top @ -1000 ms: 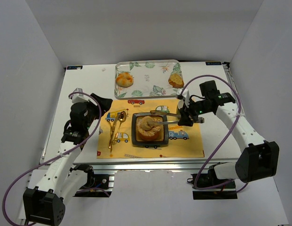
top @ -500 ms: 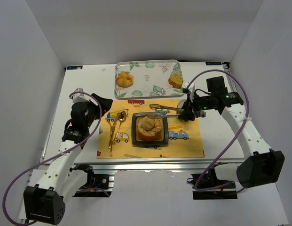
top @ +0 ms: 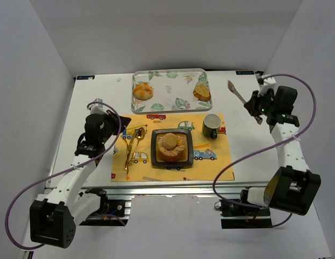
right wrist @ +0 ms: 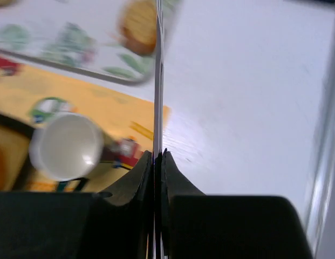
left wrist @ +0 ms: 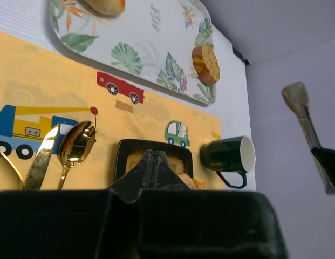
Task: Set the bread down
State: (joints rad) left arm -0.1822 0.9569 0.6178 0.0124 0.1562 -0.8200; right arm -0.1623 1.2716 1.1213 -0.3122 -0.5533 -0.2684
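Left hand (top: 114, 122) pressed together, holding nothing, over the left edge of the yellow car-print placemat (top: 221, 162), near the gold cutlery (top: 132, 144). Right hand (top: 254, 106) pinching the silver metal tongs (top: 236, 90), over the white surface (top: 102, 91) to the right of the placemat. The tongs look edge-on and flat in the right wrist view.

Round brown bread (top: 171, 145) sits in the dark square plate (top: 154, 151) at the placemat centre, with a smaller pale piece on top. Dark green mug (top: 211, 126) stands just right of the plate, not touching. Its inside reads plain white but blurred in the right wrist view.

Leaf-print rectangular tray (top: 167, 86) behind the placemat holds an orange-topped bun (top: 143, 90) at its left end and a brown bun (top: 202, 93) at its right end, well apart.
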